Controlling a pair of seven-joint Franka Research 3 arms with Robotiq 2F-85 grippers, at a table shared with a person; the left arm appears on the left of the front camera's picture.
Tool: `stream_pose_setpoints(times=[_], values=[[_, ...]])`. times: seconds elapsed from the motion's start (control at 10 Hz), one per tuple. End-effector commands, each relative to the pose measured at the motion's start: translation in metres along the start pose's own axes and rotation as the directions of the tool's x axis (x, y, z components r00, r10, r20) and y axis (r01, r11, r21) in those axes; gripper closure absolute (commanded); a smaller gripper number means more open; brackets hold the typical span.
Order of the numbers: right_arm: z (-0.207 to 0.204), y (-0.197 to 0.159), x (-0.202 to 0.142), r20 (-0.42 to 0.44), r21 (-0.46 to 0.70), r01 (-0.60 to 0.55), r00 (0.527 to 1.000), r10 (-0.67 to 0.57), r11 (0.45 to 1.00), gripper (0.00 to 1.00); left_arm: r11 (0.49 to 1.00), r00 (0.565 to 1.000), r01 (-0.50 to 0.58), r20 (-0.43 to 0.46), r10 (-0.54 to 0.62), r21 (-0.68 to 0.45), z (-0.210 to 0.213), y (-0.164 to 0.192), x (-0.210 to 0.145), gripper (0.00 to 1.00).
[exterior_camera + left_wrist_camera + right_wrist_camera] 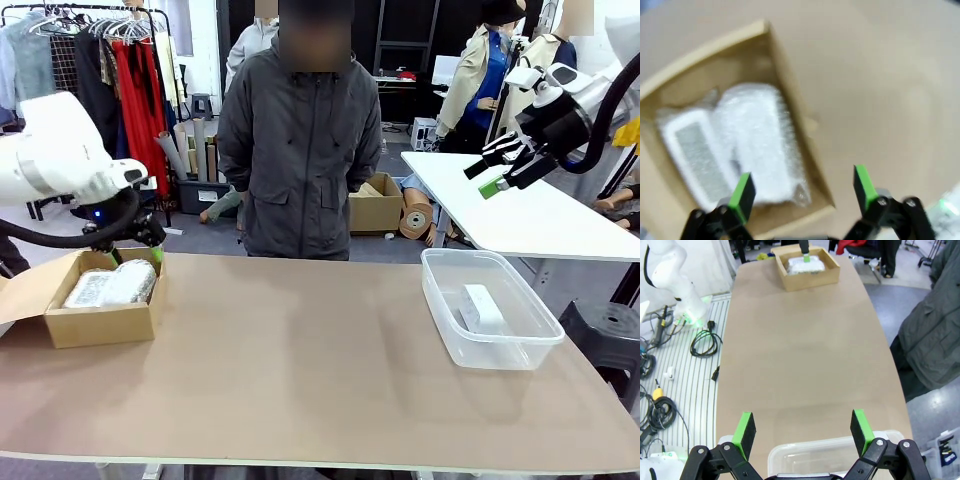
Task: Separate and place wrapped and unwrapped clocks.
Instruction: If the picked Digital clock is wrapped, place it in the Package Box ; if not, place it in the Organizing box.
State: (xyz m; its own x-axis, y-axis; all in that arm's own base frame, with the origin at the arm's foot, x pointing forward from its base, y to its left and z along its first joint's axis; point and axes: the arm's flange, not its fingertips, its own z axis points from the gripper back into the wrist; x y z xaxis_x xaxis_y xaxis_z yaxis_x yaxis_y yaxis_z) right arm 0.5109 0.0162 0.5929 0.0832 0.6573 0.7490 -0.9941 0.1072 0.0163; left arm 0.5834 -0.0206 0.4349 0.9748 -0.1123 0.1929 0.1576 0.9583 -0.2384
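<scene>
I see my left gripper [802, 192] hanging just above the cardboard box [95, 322] at the desk's [300, 360] left end, fingers spread wide and holding nothing. Inside the box lie the two bubble-wrapped clocks [737, 147] side by side, touching. My right gripper [802, 432] is raised well above the clear plastic bin [500, 345] at the desk's right end, fingers released and empty. The bare white clock [482, 307] rests on the bin's floor. A person [300, 150] stands at the far side.
</scene>
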Motion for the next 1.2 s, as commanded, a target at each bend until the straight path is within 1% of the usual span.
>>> stream_pose_setpoints(times=[0.0,0.1,0.2,0.3,0.4,0.5,0.6,0.7,0.8,0.9,1.0,1.1], values=[[0.001,0.001,0.0,-0.009,0.001,-0.025,1.0,0.025,1.0,0.0,0.986,0.996,0.066,-0.055,-0.075,-0.155,0.025,0.003,0.011,0.0],[0.001,0.001,0.0,-0.009,0.001,-0.025,1.0,0.025,1.0,0.0,0.961,0.984,0.152,-0.056,-0.169,-0.229,0.037,0.001,0.015,0.0],[0.001,0.001,0.0,-0.009,0.001,-0.025,1.0,0.025,1.0,0.0,0.937,0.978,0.178,-0.051,-0.202,-0.301,0.041,-0.002,0.018,0.0],[0.001,0.001,0.0,-0.009,0.001,-0.025,1.0,0.025,1.0,0.0,0.891,0.957,0.269,-0.006,-0.292,-0.366,0.053,-0.004,0.022,0.0],[0.001,0.001,0.0,-0.009,0.001,-0.025,1.0,0.025,1.0,0.0,0.817,0.915,0.395,0.102,-0.39,-0.42,0.061,-0.003,0.026,0.0],[0.001,0.001,0.0,-0.009,0.001,-0.025,1.0,0.025,1.0,0.0,0.757,0.856,0.516,0.219,-0.468,-0.4,0.068,-0.003,0.03,0.0],[0.001,0.001,0.0,-0.009,0.001,-0.025,1.0,0.025,1.0,0.0,0.691,0.769,0.638,0.328,-0.549,-0.339,0.073,-0.006,0.03,0.0],[0.001,0.001,0.0,-0.009,0.001,-0.025,1.0,0.025,1.0,0.0,0.617,0.685,0.727,0.373,-0.626,-0.301,0.081,-0.007,0.029,0.0],[0.001,0.001,0.0,-0.009,0.001,-0.025,1.0,0.025,1.0,0.0,0.536,0.604,0.797,0.387,-0.697,-0.277,0.085,-0.014,0.023,0.0],[0.001,0.001,0.0,-0.009,0.001,-0.025,1.0,0.025,1.0,0.0,0.465,0.522,0.853,0.418,-0.744,-0.238,0.088,-0.019,0.019,0.0],[0.001,0.001,0.0,-0.009,0.001,-0.025,1.0,0.025,1.0,0.0,0.421,0.464,0.885,0.445,-0.766,-0.199,0.091,-0.028,0.016,0.0],[0.001,0.001,0.0,-0.009,0.001,-0.025,1.0,0.025,1.0,0.0,0.416,0.449,0.891,0.505,-0.737,-0.183,0.097,-0.033,0.017,0.0]])
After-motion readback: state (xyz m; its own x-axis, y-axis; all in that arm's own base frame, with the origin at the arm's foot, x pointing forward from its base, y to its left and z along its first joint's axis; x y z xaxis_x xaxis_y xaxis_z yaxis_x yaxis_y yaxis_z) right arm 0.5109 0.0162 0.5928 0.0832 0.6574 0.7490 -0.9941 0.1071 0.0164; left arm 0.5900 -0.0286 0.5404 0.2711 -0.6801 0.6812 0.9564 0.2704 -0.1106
